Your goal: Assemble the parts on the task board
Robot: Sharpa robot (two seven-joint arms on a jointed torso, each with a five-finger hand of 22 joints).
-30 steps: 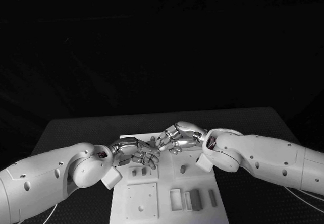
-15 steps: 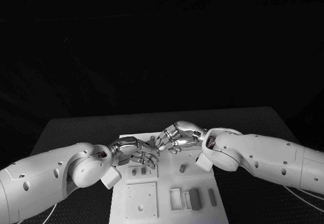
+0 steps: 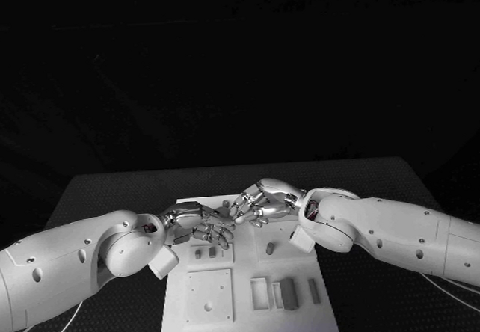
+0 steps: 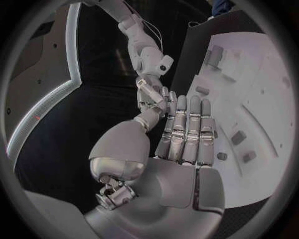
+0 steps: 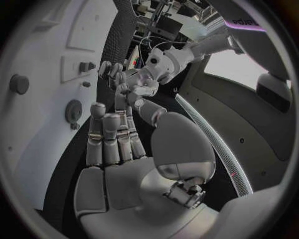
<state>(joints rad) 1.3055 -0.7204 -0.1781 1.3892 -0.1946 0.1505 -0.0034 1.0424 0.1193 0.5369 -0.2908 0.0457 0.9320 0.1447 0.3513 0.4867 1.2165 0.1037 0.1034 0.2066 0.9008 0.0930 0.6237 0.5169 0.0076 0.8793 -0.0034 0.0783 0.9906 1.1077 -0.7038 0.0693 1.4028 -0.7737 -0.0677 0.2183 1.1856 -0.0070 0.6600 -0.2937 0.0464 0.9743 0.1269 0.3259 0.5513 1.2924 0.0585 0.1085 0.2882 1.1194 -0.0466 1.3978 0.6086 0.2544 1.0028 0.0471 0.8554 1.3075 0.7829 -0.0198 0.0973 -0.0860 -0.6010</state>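
Observation:
The white task board (image 3: 248, 324) lies in the middle of the black table. My left hand (image 3: 201, 223) and right hand (image 3: 266, 201) meet fingertip to fingertip above its far end. In the left wrist view my left hand (image 4: 177, 144) has its fingers straight and together, and the thumb reaches toward the right hand's fingertips (image 4: 149, 94). The right wrist view shows my right hand (image 5: 118, 149) the same way, facing the left hand (image 5: 127, 82). Whether a part sits between them is hidden. Small grey parts (image 3: 271, 249) stand in the board just below the hands.
A square plate (image 3: 209, 295) with holes lies on the board's near left. Several upright grey blocks (image 3: 289, 294) stand on its near right. Two small pegs (image 3: 205, 253) sit under my left hand. Black table (image 3: 101, 196) runs along both sides.
My left hand has stayed where it was by the right hand, so the fingertips sit no closer together. The parts on the board have not moved.

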